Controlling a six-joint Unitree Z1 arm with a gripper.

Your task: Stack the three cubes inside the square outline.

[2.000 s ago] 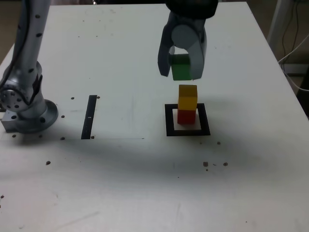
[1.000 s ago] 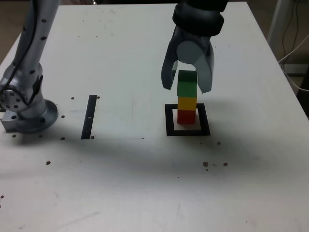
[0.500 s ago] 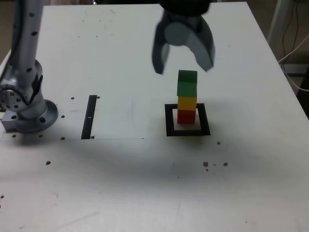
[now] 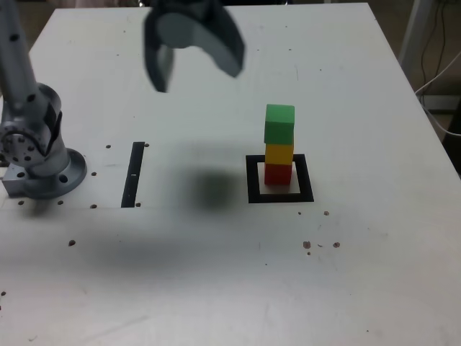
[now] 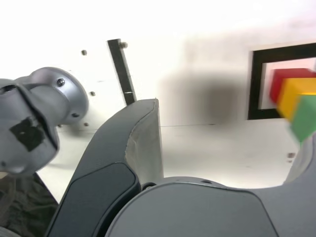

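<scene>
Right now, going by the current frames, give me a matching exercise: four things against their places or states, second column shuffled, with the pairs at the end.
1. Red cube
2. Yellow cube
3. Green cube
4. Gripper

A. top of the stack
B. open, away from the stack
C. bottom of the stack, inside the black square outline
D. between the other two cubes

Pairs: 1-C, 2-D, 3-A, 4-B
</scene>
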